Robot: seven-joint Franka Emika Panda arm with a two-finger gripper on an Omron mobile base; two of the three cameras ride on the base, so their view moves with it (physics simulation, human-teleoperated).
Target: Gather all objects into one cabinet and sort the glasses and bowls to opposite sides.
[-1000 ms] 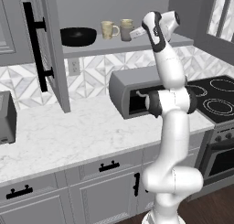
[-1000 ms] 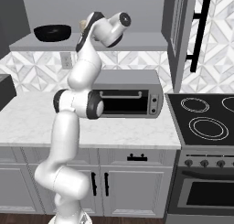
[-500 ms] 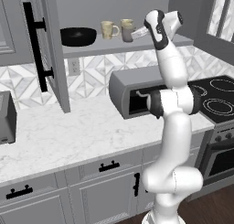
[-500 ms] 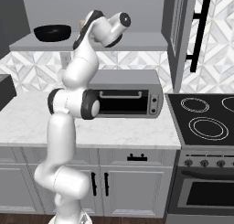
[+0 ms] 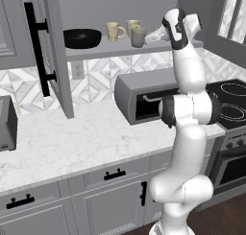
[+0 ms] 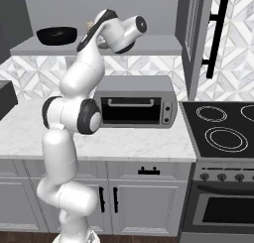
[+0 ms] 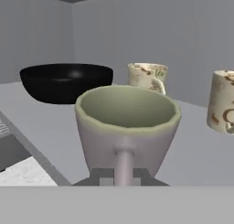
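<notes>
Hand (image 7: 122,175) clamped on grey mug's (image 7: 126,127) handle — on cabinet shelf (image 7: 41,122).

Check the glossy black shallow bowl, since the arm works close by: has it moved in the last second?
No. The black bowl sits at the same spot on the grey shelf, equally far from the door's black bar handle.

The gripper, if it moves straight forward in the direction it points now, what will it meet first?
The gripper is already shut on the grey-taupe mug by its handle. Beyond it, the cream mug probably comes first; depth is unclear.
</notes>
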